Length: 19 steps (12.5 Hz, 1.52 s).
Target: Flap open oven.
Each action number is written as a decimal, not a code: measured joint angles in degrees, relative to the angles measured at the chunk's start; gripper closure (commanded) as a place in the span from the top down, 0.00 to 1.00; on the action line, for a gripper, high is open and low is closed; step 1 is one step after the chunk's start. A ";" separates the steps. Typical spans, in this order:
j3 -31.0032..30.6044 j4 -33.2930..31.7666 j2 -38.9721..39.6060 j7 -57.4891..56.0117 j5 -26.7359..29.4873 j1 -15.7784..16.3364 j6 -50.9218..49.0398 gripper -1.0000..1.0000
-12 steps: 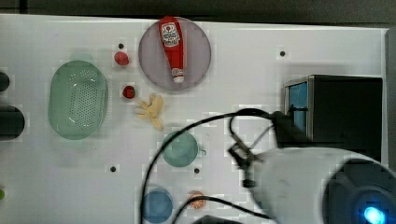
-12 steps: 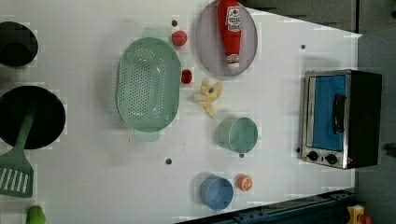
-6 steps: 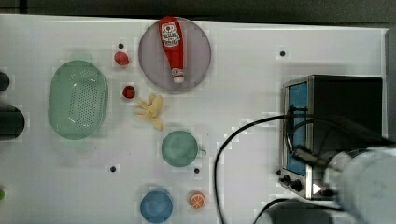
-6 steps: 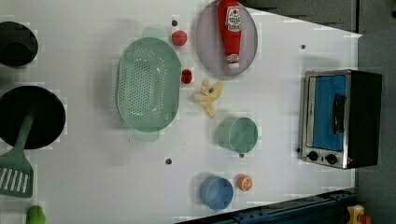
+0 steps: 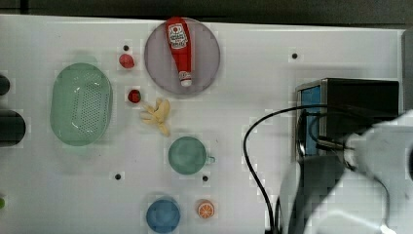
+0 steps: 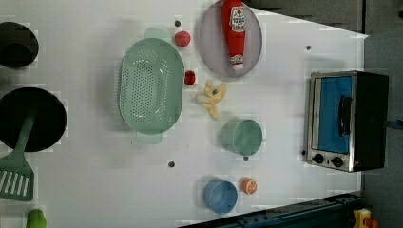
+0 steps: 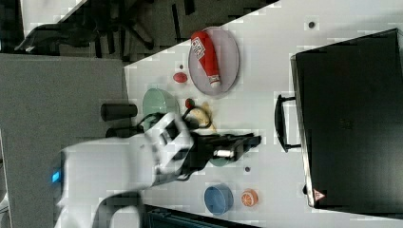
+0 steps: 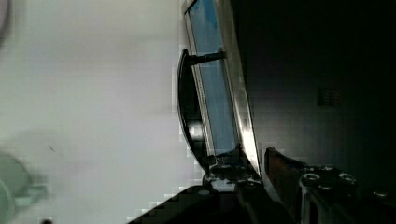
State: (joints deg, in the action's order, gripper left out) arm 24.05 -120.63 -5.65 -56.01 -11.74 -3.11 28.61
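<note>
Swung from beside the green cup (image 5: 187,154) across to the oven (image 6: 347,120) at the counter's (image 5: 253,68) right edge in the top view, fingers (image 8: 285,175) narrowly parted, gripping nothing, near the closed door's handle (image 8: 187,116), ready to pull.

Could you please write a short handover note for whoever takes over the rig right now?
Gripper: in the wrist view its jaws stand a narrow gap apart at the oven's top front edge, near one end of the door handle; nothing is visibly gripped.
Oven: at the left view's right edge of the table, knobs toward the left view's bottom. Its glass door is shut, flush with the silver frame.
Done: the arm is over by the oven.
Left: catch the handle and flap the door down and open.
</note>
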 measured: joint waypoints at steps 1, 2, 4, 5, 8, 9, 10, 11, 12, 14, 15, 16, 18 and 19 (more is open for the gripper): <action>0.28 -0.34 2.21 -1.57 0.11 0.29 0.55 0.18; 0.29 -0.45 4.29 -2.74 0.16 0.30 1.47 0.18; 0.35 -0.90 8.28 -4.08 -0.05 0.18 5.61 0.18; 0.52 -0.90 10.07 -4.53 0.12 0.29 6.70 0.18; 0.73 -2.69 12.81 -5.37 0.08 0.60 11.48 0.18; 0.90 -3.92 13.37 -5.43 0.18 0.73 14.31 0.18; 0.99 -5.04 13.76 -5.43 0.37 0.85 16.77 0.18; 0.84 -5.60 14.21 -5.43 0.44 0.79 17.64 0.18; 0.80 -5.93 14.48 -5.54 0.33 0.83 18.42 0.18; 1.02 -6.49 14.99 -5.54 0.12 0.96 20.19 0.18; 1.04 -6.49 15.28 -5.54 0.00 0.90 20.35 0.18; 1.09 -6.49 15.28 -5.54 -0.06 0.85 20.52 0.18; 1.20 -6.60 15.22 -5.04 -1.18 1.07 20.30 0.18; 1.01 -6.60 15.24 -3.80 -3.20 1.12 20.30 0.18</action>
State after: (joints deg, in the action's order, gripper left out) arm 25.05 -127.24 9.59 -59.81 -14.94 -2.00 48.90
